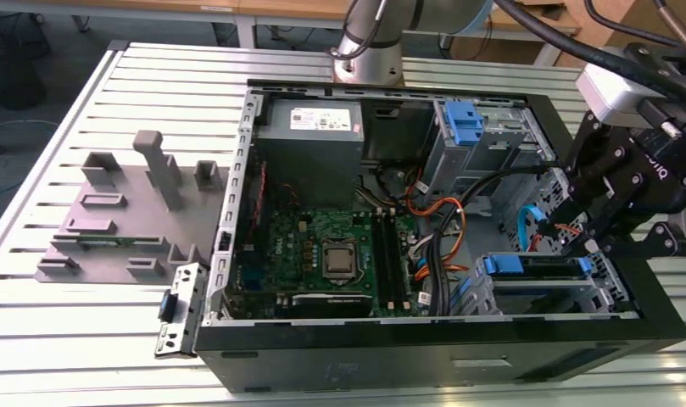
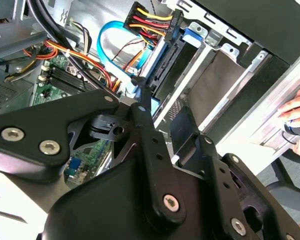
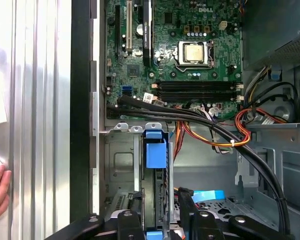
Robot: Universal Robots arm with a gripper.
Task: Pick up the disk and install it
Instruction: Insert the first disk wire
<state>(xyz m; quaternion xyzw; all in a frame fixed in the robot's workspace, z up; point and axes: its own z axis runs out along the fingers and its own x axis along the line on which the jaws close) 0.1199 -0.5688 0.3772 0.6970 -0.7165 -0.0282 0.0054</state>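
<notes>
Slatted desk [image 1: 150,68] under open computer case [image 1: 433,360]; gripper [image 1: 586,216] at case's three o'clock, near disk [image 1: 532,264] in bay [image 1: 600,297] at five; jaws: cannot tell; install step, seemingly; clearance from cables [image 1: 433,208] needed.

A slotted metal table [image 1: 82,339] carries an open computer case [image 1: 433,360] across its middle, a grey fixture [image 1: 116,212] toward its edge on the exterior view's left, and a small silver bracket [image 1: 175,314] just beside the case.
</notes>
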